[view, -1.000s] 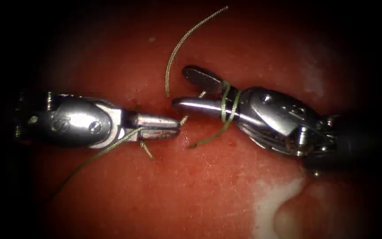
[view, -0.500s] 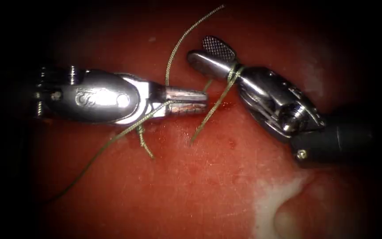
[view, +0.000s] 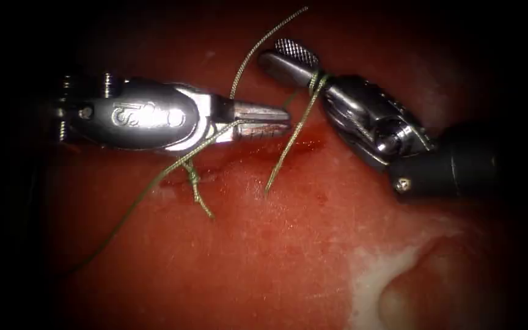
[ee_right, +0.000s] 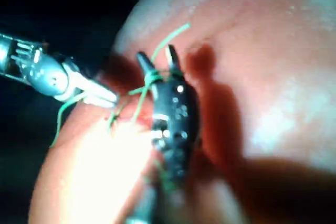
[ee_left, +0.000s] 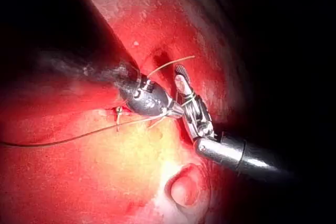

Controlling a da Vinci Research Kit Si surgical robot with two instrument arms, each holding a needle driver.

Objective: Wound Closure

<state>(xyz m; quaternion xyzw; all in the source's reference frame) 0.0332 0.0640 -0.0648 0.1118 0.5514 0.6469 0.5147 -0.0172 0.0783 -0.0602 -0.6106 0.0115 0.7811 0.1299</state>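
We see the left tool (view: 276,120) lying across the cut (view: 304,145) in the tissue (view: 264,269), its fingers closed on the thread (view: 126,211), which trails away beyond a finished knot (view: 192,178) just beside the cut. Right of it, the right tool (view: 291,58) hovers past the cut with fingers parted, empty, thread looped around them. We cannot find the needle. We judge the loops could slip off those parted fingers, or a hard pull could strain the tissue at the knot.

Pale whitish patch (view: 371,275) w/ rounded bump (view: 401,300), lower right in endoscope view.
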